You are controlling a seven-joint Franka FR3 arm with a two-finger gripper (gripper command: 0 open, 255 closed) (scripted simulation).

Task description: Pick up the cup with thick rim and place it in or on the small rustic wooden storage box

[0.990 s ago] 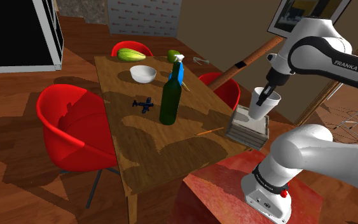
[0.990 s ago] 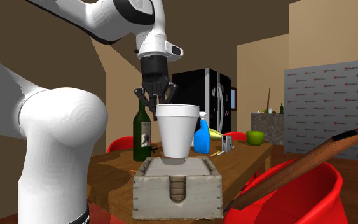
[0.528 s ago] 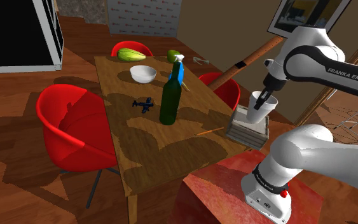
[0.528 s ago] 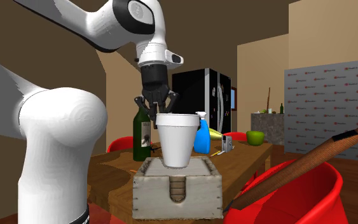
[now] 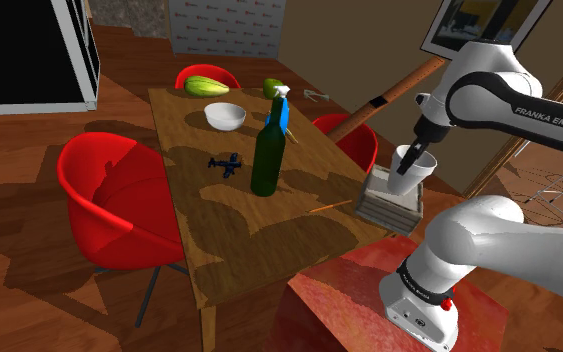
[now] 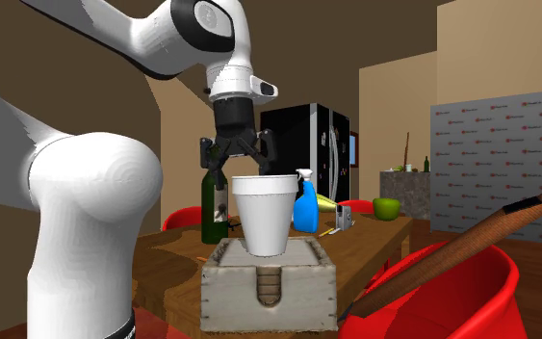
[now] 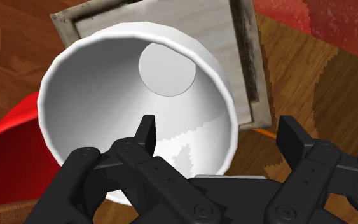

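The white thick-rimmed cup [image 5: 410, 167] stands in the weathered wooden box [image 5: 388, 206] at the table edge nearest the stand, leaning slightly. My gripper [image 5: 416, 147] hangs right above it, open. From the second exterior view, the gripper [image 6: 240, 169] spreads its fingers over the cup [image 6: 262, 214], whose base sits down in the box [image 6: 269, 285]. In the wrist view the cup [image 7: 107, 89] lies over the box [image 7: 234, 44]; the gripper [image 7: 219, 127] straddles the rim, one finger [image 7: 147, 135] inside the cup and the other outside, neither pressing it.
A dark green bottle [image 5: 265, 155] and a blue spray bottle [image 5: 282, 108] stand mid-table. A white bowl [image 5: 225, 116], a small toy plane [image 5: 226, 165], a melon [image 5: 207, 86] and an apple [image 5: 272, 87] lie farther off. Red chairs [image 5: 119, 200] flank the table; a broom handle [image 5: 399, 90] slants behind the arm.
The cup came down into the box with the gripper shut on it, then the fingers sprang apart and let it go.
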